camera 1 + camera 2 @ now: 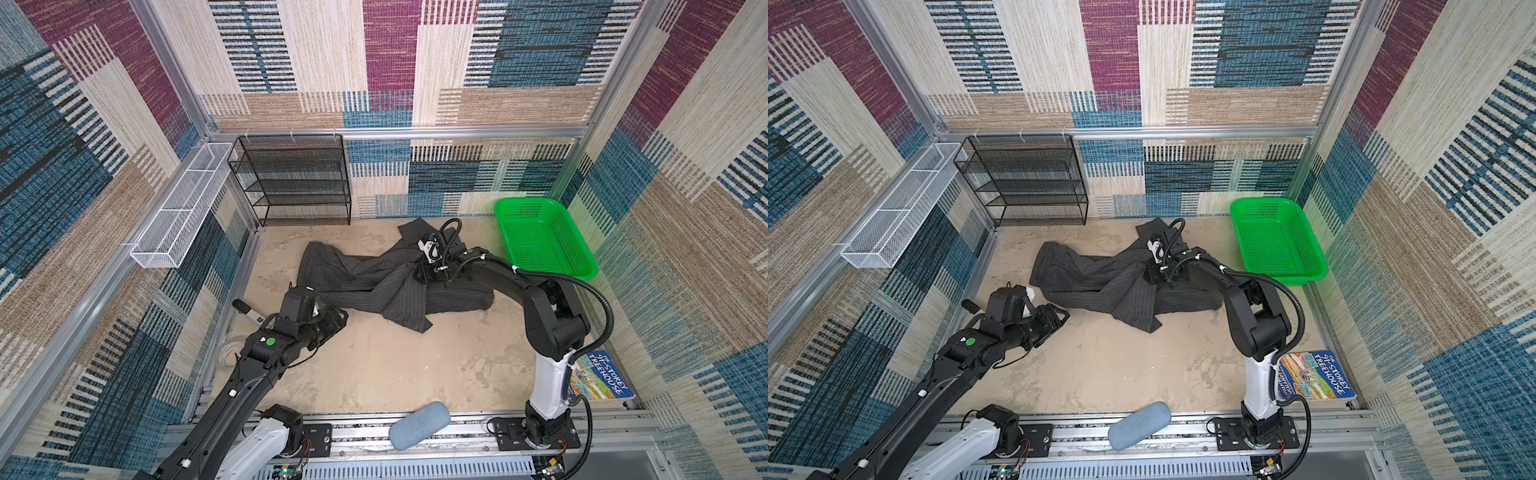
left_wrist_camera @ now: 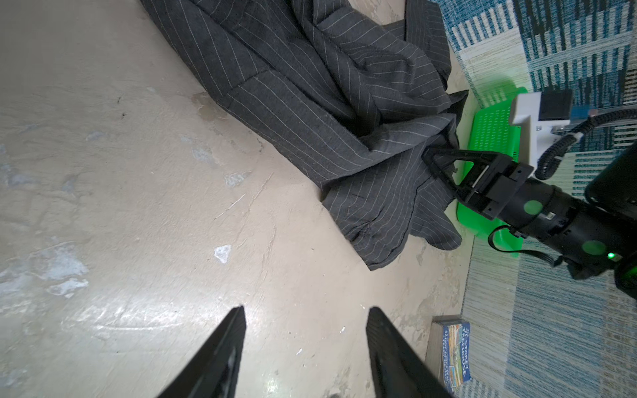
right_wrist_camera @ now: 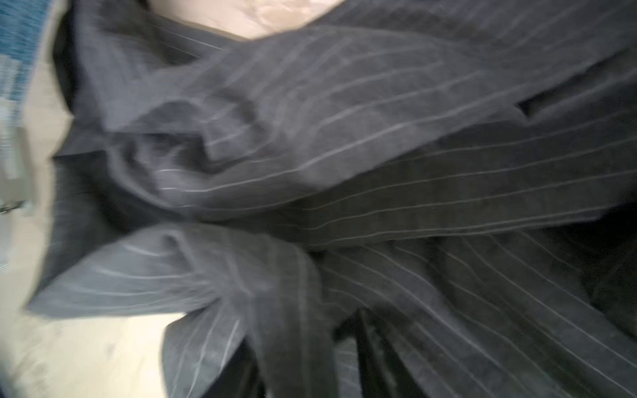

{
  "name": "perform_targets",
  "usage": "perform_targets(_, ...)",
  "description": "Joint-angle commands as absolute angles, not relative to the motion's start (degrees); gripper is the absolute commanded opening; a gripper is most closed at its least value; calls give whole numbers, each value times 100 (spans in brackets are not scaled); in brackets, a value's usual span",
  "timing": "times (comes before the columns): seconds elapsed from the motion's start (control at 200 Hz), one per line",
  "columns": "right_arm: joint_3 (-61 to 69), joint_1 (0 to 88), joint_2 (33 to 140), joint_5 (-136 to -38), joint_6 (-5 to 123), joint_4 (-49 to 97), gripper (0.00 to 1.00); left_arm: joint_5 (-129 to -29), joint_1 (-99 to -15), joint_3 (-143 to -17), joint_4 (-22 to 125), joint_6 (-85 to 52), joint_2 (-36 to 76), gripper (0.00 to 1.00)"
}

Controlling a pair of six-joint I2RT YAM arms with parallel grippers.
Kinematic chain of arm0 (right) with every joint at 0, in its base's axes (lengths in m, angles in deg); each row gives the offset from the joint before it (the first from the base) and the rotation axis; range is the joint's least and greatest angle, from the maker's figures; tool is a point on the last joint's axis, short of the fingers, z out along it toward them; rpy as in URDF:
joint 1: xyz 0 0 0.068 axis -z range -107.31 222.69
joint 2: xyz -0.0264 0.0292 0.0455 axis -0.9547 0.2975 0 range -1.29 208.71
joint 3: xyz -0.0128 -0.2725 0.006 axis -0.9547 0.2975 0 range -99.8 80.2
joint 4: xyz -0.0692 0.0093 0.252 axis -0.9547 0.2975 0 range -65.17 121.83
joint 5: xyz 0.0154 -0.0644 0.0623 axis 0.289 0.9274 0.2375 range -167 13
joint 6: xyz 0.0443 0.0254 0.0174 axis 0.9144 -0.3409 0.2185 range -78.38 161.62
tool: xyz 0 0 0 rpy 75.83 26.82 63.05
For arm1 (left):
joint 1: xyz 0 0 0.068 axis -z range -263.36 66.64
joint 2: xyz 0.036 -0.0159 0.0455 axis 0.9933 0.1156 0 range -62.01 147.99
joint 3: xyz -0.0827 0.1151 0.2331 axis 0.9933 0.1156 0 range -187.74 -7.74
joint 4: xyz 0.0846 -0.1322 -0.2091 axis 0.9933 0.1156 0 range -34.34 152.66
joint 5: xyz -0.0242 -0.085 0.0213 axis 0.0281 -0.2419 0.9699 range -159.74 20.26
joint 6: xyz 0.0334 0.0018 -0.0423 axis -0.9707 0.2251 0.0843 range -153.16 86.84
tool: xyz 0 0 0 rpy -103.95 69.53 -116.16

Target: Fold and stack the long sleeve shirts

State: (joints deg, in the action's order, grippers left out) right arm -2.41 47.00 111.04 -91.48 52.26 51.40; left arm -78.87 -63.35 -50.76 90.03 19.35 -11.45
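- The long sleeve shirt (image 1: 374, 278) lies crumpled and unfolded on the counter (image 1: 395, 374), just beside the green basket (image 1: 540, 245).
- My right jaws are buried in its folds at the end nearest the basket. I cannot tell whether they pinch cloth.
- My left jaws stand apart and empty, beyond the shirt from the basket.
- I judge spreading comes first: I'd take a single layer at an edge, not a bunch, and draw it away from the basket.
- The counter looks scuffed but smooth, with open room away from the basket. Patterned walls stand close around it, so I'd keep sweeps short.
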Motion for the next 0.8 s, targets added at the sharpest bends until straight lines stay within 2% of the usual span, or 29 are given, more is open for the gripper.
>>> perform_targets(0.0, -133, 4687, 10975, -8640, 5300, 5310, 54, -7986, -6333, -4964, 8809, 1903, -1065, 59)
perform_targets(0.085, 196, 4694, 10640, -8544, 5349, 5251, 57, -8313, -6324, -4584, 8202, 2167, -982, 61)
perform_targets(0.19, 511, 4690, 10300, -8670, 5446, 5193, 58, -8646, -6291, -3736, 6552, 2818, -806, 62)
perform_targets(0.436, 848, 4656, 9886, -9027, 5688, 4972, 58, -8311, -6246, -2865, 3596, 3558, -60, 63)
perform_targets(0.726, 727, 4641, 9833, -9378, 5790, 4726, 58, -8374, -6151, -2332, -576, 4512, 2516, 71)
perform_targets(0.791, 717, 4641, 9836, -9395, 5782, 4713, 58, -8350, -6125, -2371, -1548, 4701, 3265, 76)
